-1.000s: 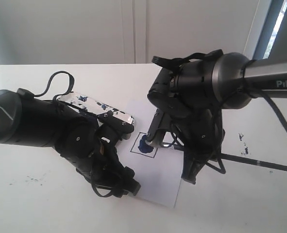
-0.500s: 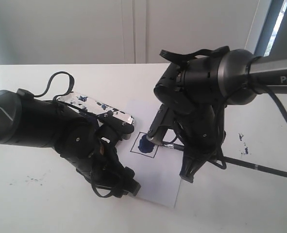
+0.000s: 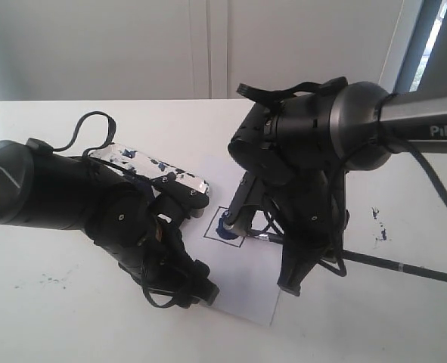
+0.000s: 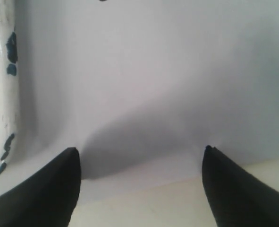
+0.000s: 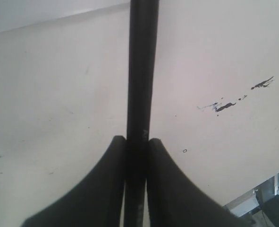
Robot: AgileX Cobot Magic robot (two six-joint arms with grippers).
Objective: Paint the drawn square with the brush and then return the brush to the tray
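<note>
The brush [image 5: 141, 71] is pinched between the two fingers of the right gripper [image 5: 137, 139], which are closed tight on its black handle. From the side, the handle [image 3: 397, 266] sticks out low over the table to the right, while the painted tip sits down inside the drawn square [image 3: 221, 231], where there is a dark blue smear. The bulk of the right arm hangs over the square and hides part of it.

The left gripper [image 4: 140, 151] is spread wide with nothing between its fingers, low over the near edge of the white paper sheet [image 3: 246, 280]. The left arm lies across the left part of the sheet and covers much of the tray [image 3: 155, 170], which is just beyond it. The tray's white rim, blotched with dark blue paint, also shows right beside the left gripper's fingers.

Everything is on a white table [image 3: 57, 318], with a few dark paint specks [image 3: 378, 219] to the right of the sheet. Behind is a pale wall [image 3: 132, 45], and a window frame [image 3: 420, 38] shows at the far right.
</note>
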